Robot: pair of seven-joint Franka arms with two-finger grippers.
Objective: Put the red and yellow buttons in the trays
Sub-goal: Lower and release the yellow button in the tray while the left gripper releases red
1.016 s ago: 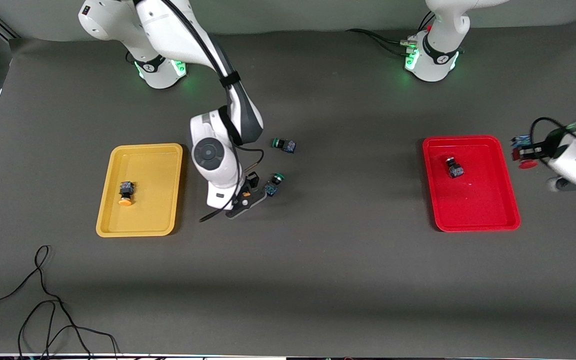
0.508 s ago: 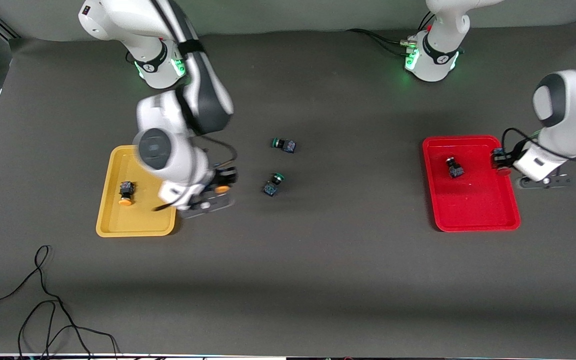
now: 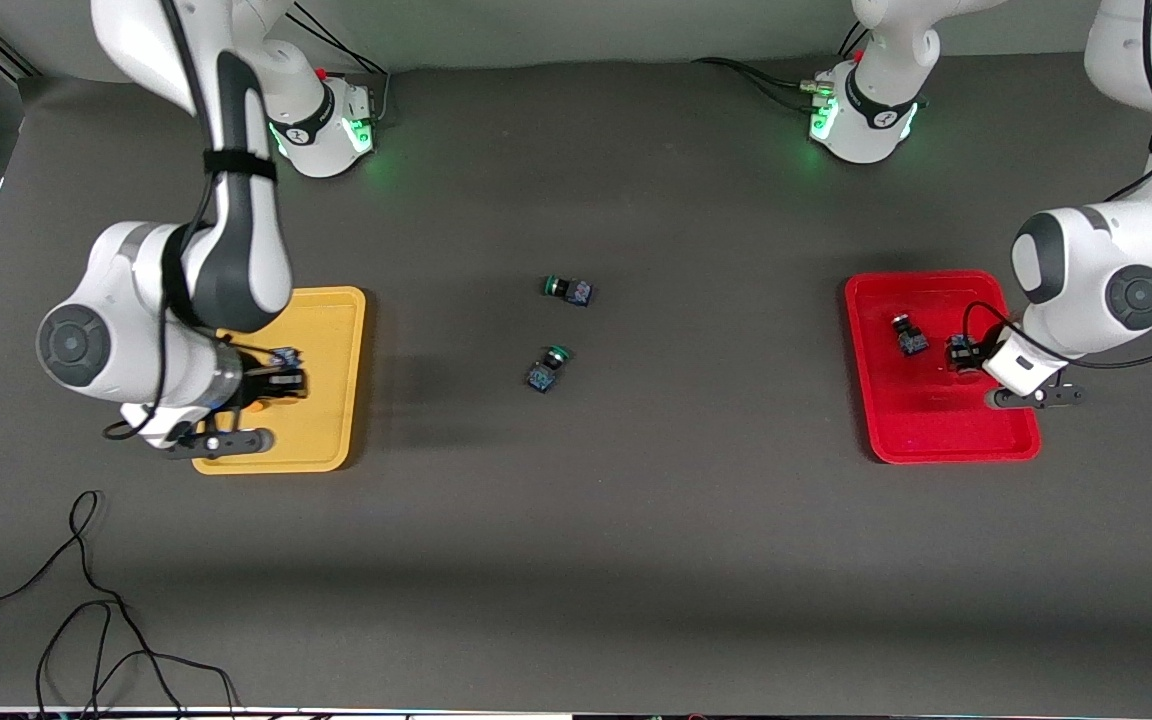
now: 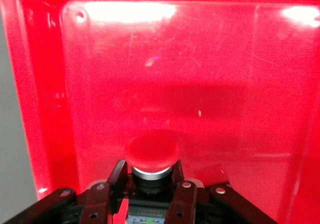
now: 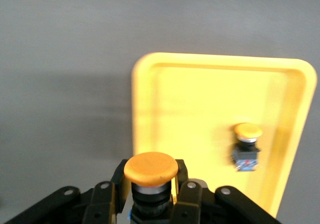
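Currently: dark grey surface [image 3: 636, 520] carries everything; both arm bases sit along its edge farthest from the front camera.

Yellow tray [image 3: 331, 400] sits toward the right arm's end, red tray [image 3: 921, 420] toward the left arm's end, well apart.

Right end effector [image 3: 271, 385] hangs over the yellow tray, pinching a yellow-capped button [image 5: 150, 170] by its dark body; the cap sticks out past the fingertips [image 5: 120, 176]. The right wrist view shows a second yellow button [image 5: 247, 146] lying inside the yellow tray [image 5: 200, 103]; in the front view the arm hides it.

Left end effector [image 3: 971, 355] hangs over the red tray, clamped on a red-capped button [image 4: 151, 155], cap forward, tray floor [image 4: 200, 73] filling the left wrist view. Another red button [image 3: 907, 335] already lies in the red tray, just beside the held one, toward the tray's end farthest from the front camera.

Two green-capped buttons sit on the bare surface between the trays, near each other: one [image 3: 569, 290] farther from the front camera, the other [image 3: 546, 368] nearer.

Loose black cable [image 3: 86, 600] lies at the surface's near edge, right arm's end.
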